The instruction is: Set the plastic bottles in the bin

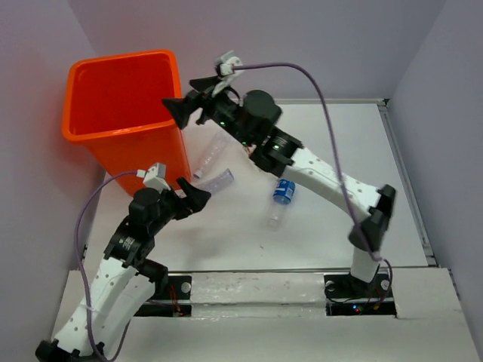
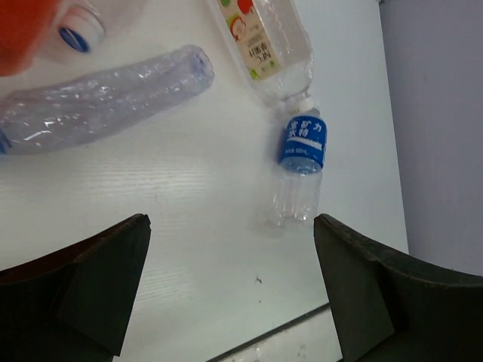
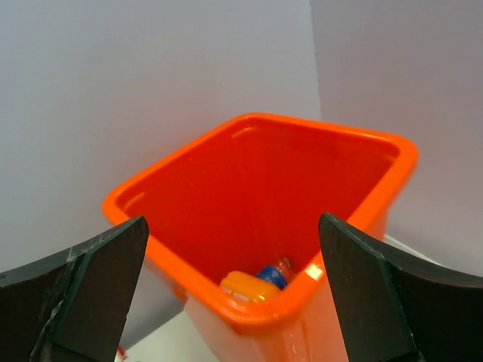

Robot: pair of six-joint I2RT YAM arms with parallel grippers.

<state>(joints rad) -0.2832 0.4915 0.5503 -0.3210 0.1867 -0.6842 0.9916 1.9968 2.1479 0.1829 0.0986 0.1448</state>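
The orange bin [image 1: 121, 98] stands at the far left. My right gripper [image 1: 187, 98] is open and empty, hovering by the bin's right rim; its wrist view looks into the bin [image 3: 264, 173], where an orange-labelled bottle [image 3: 251, 287] and a blue-labelled one [image 3: 273, 273] lie. My left gripper [image 1: 194, 197] is open and empty above the table, near the bin's front corner. On the table lie an unlabelled clear bottle [image 2: 98, 98], a tan-labelled bottle [image 2: 260, 41] and a blue-labelled bottle [image 2: 302, 158]. The blue-labelled one also shows in the top view [image 1: 282, 196], the clear one [image 1: 215, 181] beside the bin.
A further bottle's white and blue cap [image 2: 79, 34] shows by the bin's corner [image 2: 19, 30]. Purple-grey walls close in the table at left, back and right. Cables loop over both arms. The table's front edge [image 2: 302, 320] lies just below my left fingers.
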